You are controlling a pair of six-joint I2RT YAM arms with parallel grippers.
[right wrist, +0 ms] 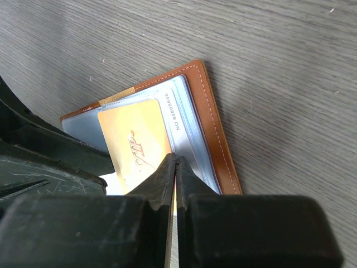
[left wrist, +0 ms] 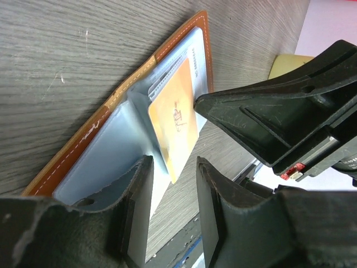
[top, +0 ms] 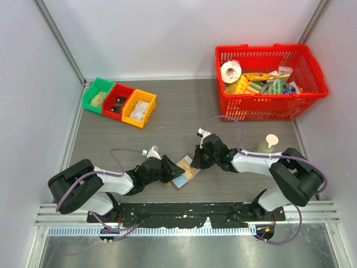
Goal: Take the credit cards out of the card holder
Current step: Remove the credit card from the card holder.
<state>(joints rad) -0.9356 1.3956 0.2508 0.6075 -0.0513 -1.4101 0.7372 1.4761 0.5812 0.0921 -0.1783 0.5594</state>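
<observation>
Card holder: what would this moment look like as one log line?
card holder: lying open | orange card: partly out | right gripper: shut on orange card's edge | left gripper: open

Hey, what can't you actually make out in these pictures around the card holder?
Left wrist view: the orange card overlaps the sleeves of the card holder, so remaining cards can't be counted.
Right wrist view: the right gripper hides the orange card's near edge.
Top view: it and the left gripper cover the ends of the holder.
</observation>
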